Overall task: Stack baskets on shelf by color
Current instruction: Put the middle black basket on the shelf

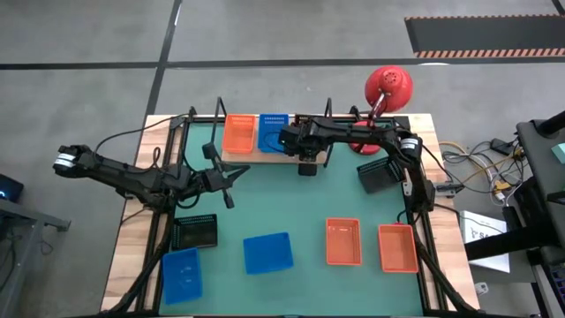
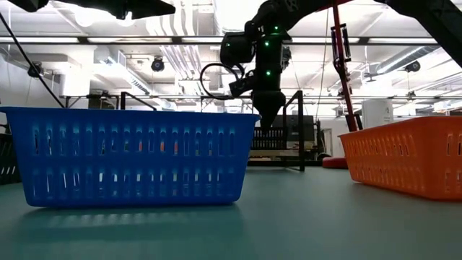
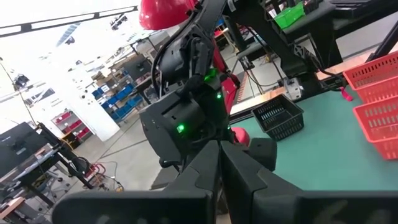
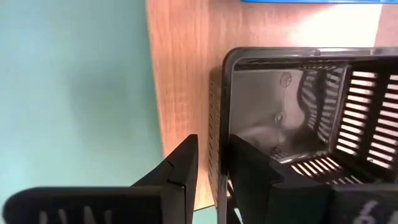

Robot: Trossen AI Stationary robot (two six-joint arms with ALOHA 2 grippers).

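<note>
The shelf (image 1: 275, 152) stands at the table's far edge with an orange basket (image 1: 238, 132) and a blue basket (image 1: 272, 131) on its board. A black basket (image 4: 292, 118) rests by its bottom on the board's right part. My right gripper (image 4: 214, 165) points down over it, open, with one finger outside and one inside the basket's near wall (image 4: 217, 124). It also shows in the high view (image 1: 306, 162) and the low view (image 2: 267, 119). My left gripper (image 1: 231, 177) hangs shut and holds nothing, over the mat left of centre (image 3: 219, 168). My right gripper stands from above astride the black basket's wall (image 4: 217, 143), near a corner. A strip of wood shows between the outer finger (image 4: 186, 168) and the wall. Whether the inner finger (image 4: 249, 174) touches the wall I cannot tell. The basket sits upright on the board.
Loose on the green mat lie a black basket (image 1: 194, 231), two blue ones (image 1: 181, 274) (image 1: 267, 252), two orange ones (image 1: 342, 240) (image 1: 397, 247) and a black one (image 1: 378, 175). A red lamp (image 1: 388, 88) stands at the far right corner.
</note>
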